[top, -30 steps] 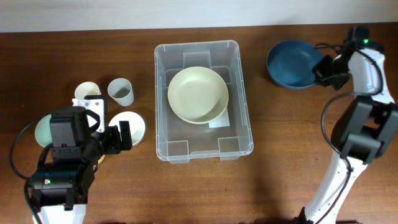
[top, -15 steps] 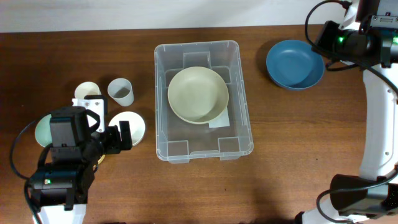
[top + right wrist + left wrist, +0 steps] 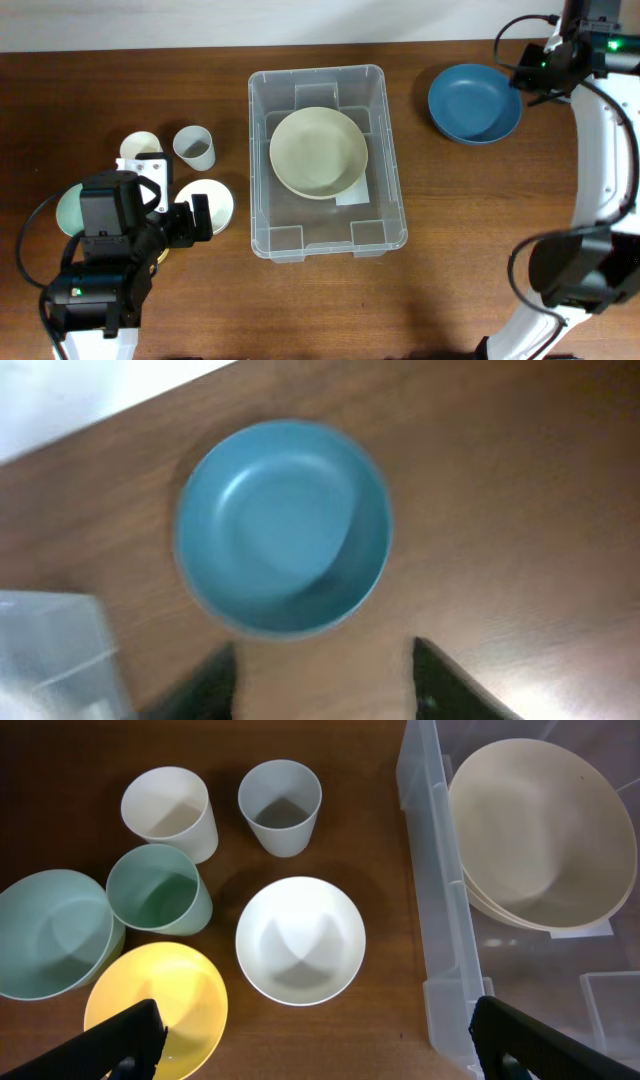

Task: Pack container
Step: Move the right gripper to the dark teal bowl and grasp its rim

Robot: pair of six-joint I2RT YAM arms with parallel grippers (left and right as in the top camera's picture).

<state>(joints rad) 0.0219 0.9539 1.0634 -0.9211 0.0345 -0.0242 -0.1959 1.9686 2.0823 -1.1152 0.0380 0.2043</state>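
Observation:
The clear container (image 3: 390, 215) stands mid-table with a cream bowl (image 3: 318, 152) inside; its wall (image 3: 440, 920) fills the right of the left wrist view. A blue bowl (image 3: 475, 103) rests on the table to the container's right. In the right wrist view, my right gripper (image 3: 325, 690) is open and empty, hanging just short of the blue bowl (image 3: 283, 525). My left gripper (image 3: 320, 1055) is wide open above bare table, with nothing between its fingers (image 3: 130, 1040). It sits near a white bowl (image 3: 300, 940) and a yellow bowl (image 3: 155, 1010).
Left of the container stand a white cup (image 3: 168, 812), a grey cup (image 3: 281, 805), a green cup (image 3: 157, 890) and a pale green bowl (image 3: 50, 932). The table's far edge meets a white wall (image 3: 80, 390) just behind the blue bowl.
My right gripper, shut at the blue bowl's right rim a second ago, has opened and drawn back toward the far right corner. The blue bowl stays on the table. The left arm has not moved.

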